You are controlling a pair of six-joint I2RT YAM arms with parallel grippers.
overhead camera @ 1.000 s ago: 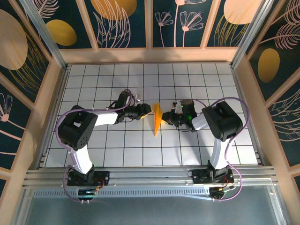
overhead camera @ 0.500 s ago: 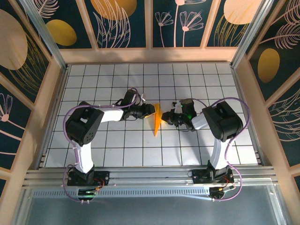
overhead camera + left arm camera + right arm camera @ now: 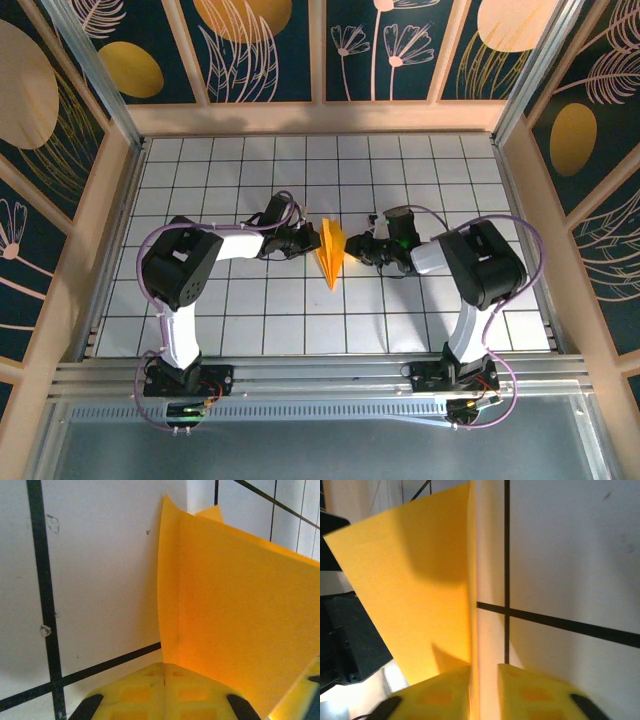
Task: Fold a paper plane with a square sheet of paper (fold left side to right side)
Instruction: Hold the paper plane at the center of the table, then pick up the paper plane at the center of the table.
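The orange paper plane [image 3: 331, 253] is being clamped at mid-bench [image 3: 400, 310] by the left pincer [image 3: 312, 241] (pads pressed together on it), while its opposite side is being straddled by the right pincer [image 3: 355, 249], pads slightly parted.

White tiled floor [image 3: 250, 310], dark floral walls [image 3: 300, 60]

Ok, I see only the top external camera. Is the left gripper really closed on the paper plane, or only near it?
Observer: Closed. In the left wrist view the left gripper has its yellow pads pressed together, and the paper plane comes out of the seam between them.
Operator: And the right gripper?
Observer: The right gripper has its pads apart, with a gap; the paper's edge runs down beside one pad.
Operator: Is the paper one layer?
Observer: No, in the left wrist view a second tip peeks out behind the front of it.
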